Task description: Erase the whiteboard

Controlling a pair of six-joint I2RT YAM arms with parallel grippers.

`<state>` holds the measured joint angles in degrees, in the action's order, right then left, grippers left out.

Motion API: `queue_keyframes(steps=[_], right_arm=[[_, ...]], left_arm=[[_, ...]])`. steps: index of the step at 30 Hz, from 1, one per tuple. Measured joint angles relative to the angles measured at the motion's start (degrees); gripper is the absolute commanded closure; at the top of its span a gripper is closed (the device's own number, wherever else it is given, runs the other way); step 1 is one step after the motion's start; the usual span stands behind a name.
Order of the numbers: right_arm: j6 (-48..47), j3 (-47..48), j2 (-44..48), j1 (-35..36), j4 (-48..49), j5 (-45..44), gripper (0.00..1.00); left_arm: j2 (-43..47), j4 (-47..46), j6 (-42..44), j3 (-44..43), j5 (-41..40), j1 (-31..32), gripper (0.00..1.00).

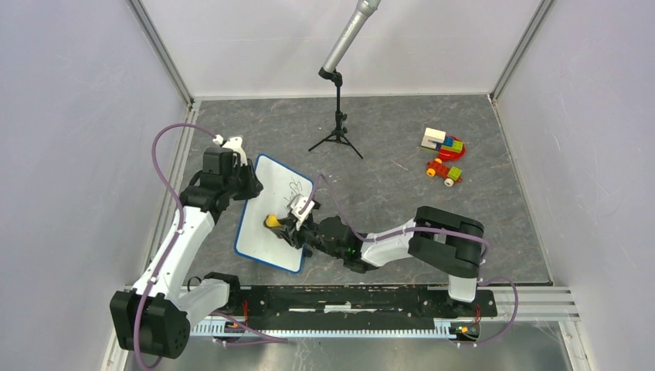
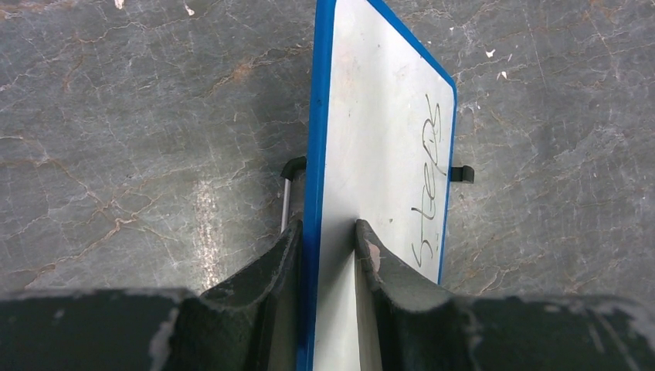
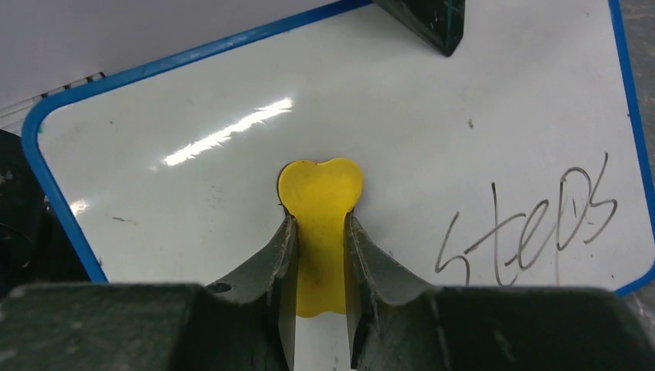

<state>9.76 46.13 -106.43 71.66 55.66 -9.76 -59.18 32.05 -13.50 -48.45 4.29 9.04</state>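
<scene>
The whiteboard (image 1: 266,212) is white with a thin blue rim and lies tilted at the left of the floor. Black handwriting (image 1: 295,188) sits near its far right edge and shows in the right wrist view (image 3: 525,232) and the left wrist view (image 2: 431,185). My left gripper (image 1: 246,176) is shut on the board's far left rim (image 2: 313,170), one finger on each face. My right gripper (image 1: 287,226) is shut on a yellow eraser (image 3: 320,224) that rests on the middle of the board (image 3: 193,193), left of the writing. The eraser also shows in the top view (image 1: 273,222).
A black tripod with a grey microphone (image 1: 337,116) stands behind the board. Coloured toy blocks (image 1: 443,143) and a small toy car (image 1: 444,171) lie at the far right. Grey walls close in the marbled floor (image 1: 402,193). A black clip (image 2: 461,174) sits on the board's edge.
</scene>
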Motion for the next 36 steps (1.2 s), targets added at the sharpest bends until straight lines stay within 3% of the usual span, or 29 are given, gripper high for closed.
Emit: queue_keyframes(steps=[4, 11, 15, 20, 29, 36], right_arm=[[-0.22, -0.28, -2.40, 0.55, 6.71, 0.15, 0.84], [1.42, -14.21, -3.30, 0.59, 17.14, -2.10, 0.84], [1.40, -16.11, -3.34, 0.59, 19.98, -2.86, 0.84], [-0.31, -13.22, -3.30, 0.61, 16.65, -2.64, 0.84], [-0.26, 3.93, -5.05, -0.17, 10.45, 0.66, 0.84], [4.61, 0.26, -6.60, -2.60, 15.50, 2.62, 0.84]], left_arm=[[0.20, 0.07, 0.00, 0.11, -0.31, 0.09, 0.98], [0.31, 0.11, 0.00, 0.11, -0.61, 0.39, 0.98], [0.37, 0.52, -0.04, 0.11, -0.72, 0.48, 0.98], [0.46, 0.35, -0.04, 0.11, -0.79, 0.48, 0.98], [0.76, 0.50, -0.04, 0.20, -1.09, 0.74, 0.98], [1.05, 0.20, -0.04, 0.68, -1.53, 0.76, 0.98]])
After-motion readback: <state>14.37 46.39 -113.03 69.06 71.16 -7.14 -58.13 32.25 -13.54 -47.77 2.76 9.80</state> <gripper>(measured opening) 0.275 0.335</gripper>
